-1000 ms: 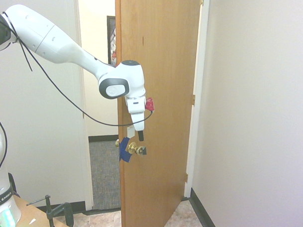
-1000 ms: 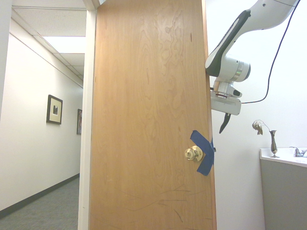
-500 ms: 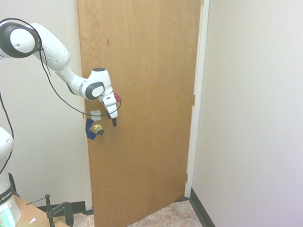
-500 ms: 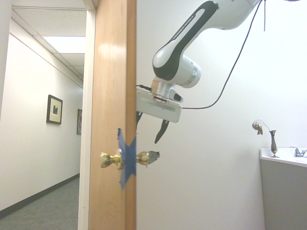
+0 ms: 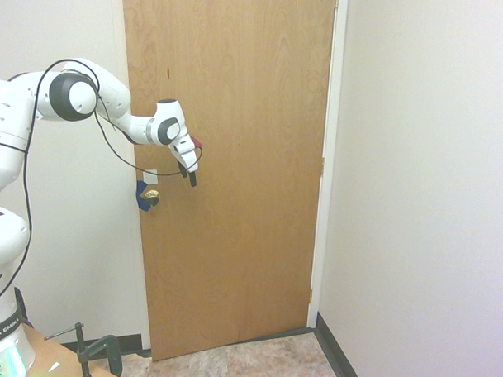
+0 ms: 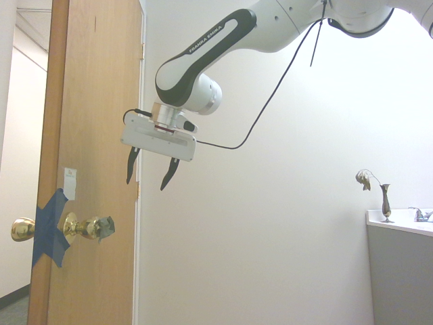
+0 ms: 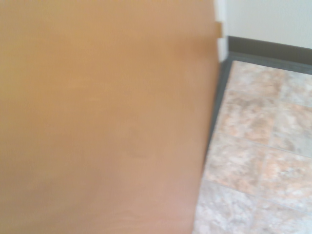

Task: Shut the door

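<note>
Hanging beside the door's inner face, gripper (image 6: 150, 173) spread wide, nothing between fingers; contact unclear. Door (image 5: 235, 171) near its frame, still ajar, hallway wall (image 6: 20, 156) showing past its edge. Risk: pushing off-square, fingers may skid or snag the knob (image 6: 84, 227). Blue tape (image 6: 51, 227) over the latch edge could bunch, stopping full closure.

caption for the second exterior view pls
Open black-fingered claw beside a partly open orange-brown wooden door with round brass knobs and blue tape
</note>
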